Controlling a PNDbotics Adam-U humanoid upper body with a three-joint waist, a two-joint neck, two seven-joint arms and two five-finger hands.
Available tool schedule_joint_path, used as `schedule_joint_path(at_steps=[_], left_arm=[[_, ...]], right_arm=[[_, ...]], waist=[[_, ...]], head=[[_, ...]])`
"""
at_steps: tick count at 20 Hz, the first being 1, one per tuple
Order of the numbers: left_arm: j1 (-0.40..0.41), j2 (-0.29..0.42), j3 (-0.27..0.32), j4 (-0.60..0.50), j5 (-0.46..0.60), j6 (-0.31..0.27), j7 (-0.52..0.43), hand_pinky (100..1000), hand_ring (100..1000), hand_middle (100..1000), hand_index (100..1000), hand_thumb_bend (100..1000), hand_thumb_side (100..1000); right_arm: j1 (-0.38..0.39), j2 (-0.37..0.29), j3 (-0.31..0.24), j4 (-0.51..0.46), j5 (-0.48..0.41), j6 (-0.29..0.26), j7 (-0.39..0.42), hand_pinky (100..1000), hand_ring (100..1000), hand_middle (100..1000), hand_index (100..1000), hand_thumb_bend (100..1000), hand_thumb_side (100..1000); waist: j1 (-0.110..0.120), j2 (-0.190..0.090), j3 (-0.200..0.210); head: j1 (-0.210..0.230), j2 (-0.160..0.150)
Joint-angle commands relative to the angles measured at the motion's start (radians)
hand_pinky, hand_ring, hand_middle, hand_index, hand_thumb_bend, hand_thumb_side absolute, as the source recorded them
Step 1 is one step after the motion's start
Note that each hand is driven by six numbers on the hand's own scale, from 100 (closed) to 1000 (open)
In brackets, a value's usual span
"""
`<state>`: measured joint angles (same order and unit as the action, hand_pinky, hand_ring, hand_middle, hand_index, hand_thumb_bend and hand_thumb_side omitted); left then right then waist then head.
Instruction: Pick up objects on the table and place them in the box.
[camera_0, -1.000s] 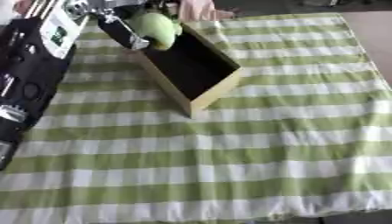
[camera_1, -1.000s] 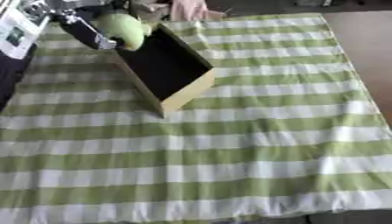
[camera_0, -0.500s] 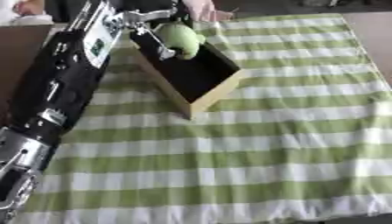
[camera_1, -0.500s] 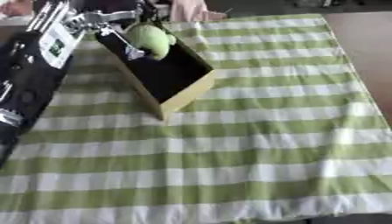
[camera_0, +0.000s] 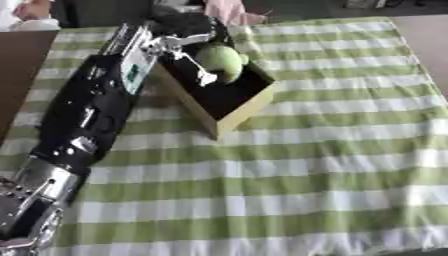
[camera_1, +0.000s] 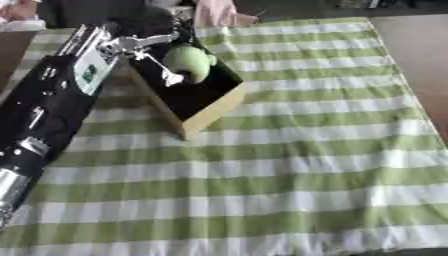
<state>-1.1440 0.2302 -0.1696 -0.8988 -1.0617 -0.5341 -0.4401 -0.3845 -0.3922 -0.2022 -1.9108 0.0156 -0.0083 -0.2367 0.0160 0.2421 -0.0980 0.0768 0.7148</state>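
- Since a second ago the fruit (camera_0: 219, 59), a pale green round thing, has travelled from beyond the box's far-left corner to a spot over the box's (camera_0: 238, 112) dark inside, carried by the left hand (camera_0: 182, 51).
- Fruit now sits above the far half of the box, seemingly not yet resting on the bottom.
- Left hand's fingers (camera_0: 203, 76) curl round the fruit from its left side and from below; the thumb I cannot make out.
- Box lies askew on the green-checked cloth (camera_0: 332, 165), its near corner pointing down the table.
- Risk, as I judge it: a round fruit let go from that height may bounce or roll over the low wall.
- Forearm hangs over the left wall; lowering could nudge the light box askew.
- Right hand shows in neither view.
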Motion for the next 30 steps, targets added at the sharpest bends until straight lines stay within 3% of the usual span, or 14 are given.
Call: schedule_joint_path(at_steps=[1,6,9,13,23,30], left_arm=[[-0.02,0.005,0.004,-0.004,-0.056,-0.016,0.012,633,799,778,840,376,446],[-0.02,0.001,0.006,0.002,-0.119,-0.046,0.035,711,855,815,870,505,501],[-0.019,0.002,0.008,0.006,-0.141,-0.058,0.044,712,858,814,872,494,469],[-0.019,0.003,0.012,0.009,-0.15,-0.067,0.045,714,859,815,875,520,498],[-0.021,0.01,0.023,-0.04,-0.096,-0.049,0.055,667,824,786,865,400,467],[-0.01,0.045,0.034,-0.163,0.013,-0.004,0.05,655,813,777,857,332,462]], right_arm=[[-0.013,-0.016,-0.004,-0.013,-0.006,-0.001,0.004,644,602,575,792,100,1000],[-0.012,-0.015,-0.004,-0.014,-0.007,-0.001,0.006,644,602,574,792,100,1000],[-0.01,-0.014,-0.005,-0.013,-0.007,0.0,0.006,644,602,574,792,100,1000],[-0.007,-0.012,-0.006,-0.012,-0.008,0.0,0.006,644,602,574,792,100,1000],[-0.001,-0.011,-0.008,-0.009,-0.009,0.0,0.006,645,603,574,793,100,1000],[0.001,-0.017,-0.01,-0.008,-0.007,-0.002,0.003,647,604,575,793,100,1000]], waist=[[-0.001,-0.015,-0.001],[-0.001,-0.015,0.0],[0.0,-0.015,0.001],[-0.001,-0.017,0.003],[-0.006,-0.028,0.01],[-0.009,-0.033,0.02]], head=[[0.001,-0.008],[0.001,-0.007],[0.001,-0.006],[0.0,-0.003],[0.001,-0.001],[-0.002,0.004]])
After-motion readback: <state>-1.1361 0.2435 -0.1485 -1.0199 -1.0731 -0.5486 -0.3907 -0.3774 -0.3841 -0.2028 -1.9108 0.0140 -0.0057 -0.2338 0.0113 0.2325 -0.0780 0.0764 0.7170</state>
